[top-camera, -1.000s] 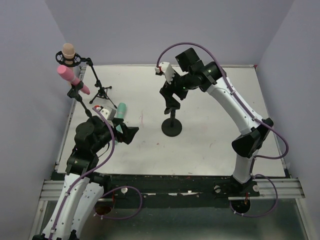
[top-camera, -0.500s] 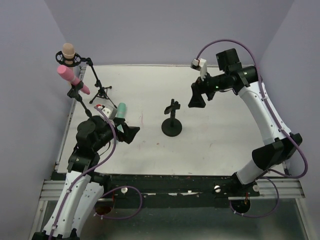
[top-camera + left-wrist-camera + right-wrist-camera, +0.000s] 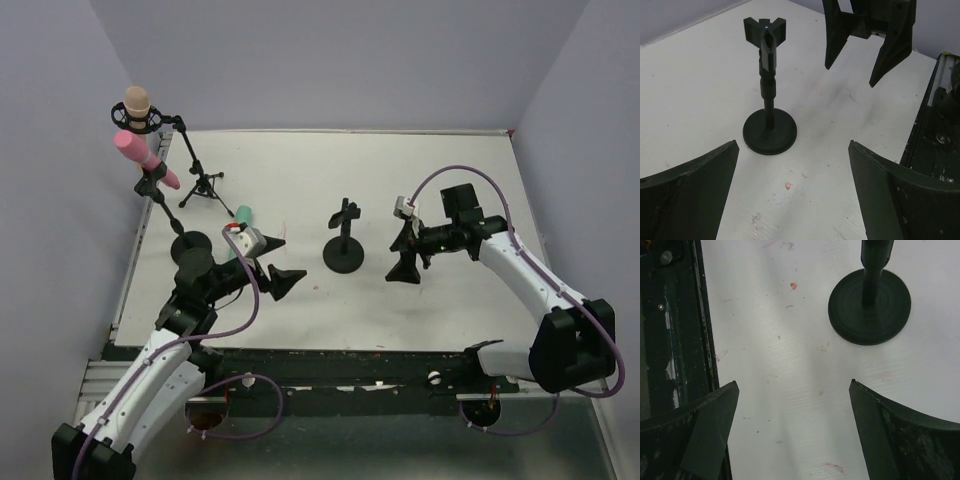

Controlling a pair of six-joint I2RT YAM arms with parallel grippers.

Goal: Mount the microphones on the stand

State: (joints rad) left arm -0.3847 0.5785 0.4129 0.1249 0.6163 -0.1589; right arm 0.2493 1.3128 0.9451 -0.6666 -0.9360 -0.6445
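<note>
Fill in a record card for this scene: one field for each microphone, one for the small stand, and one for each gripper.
peach microphone: held on a tall tripod stand, far left
pink microphone: held on a second tall stand
teal microphone: down on the table, partly hidden
small stand: mid-table, upright, clip empty
left gripper: open, empty
right gripper: open, empty, right of the small stand
</note>
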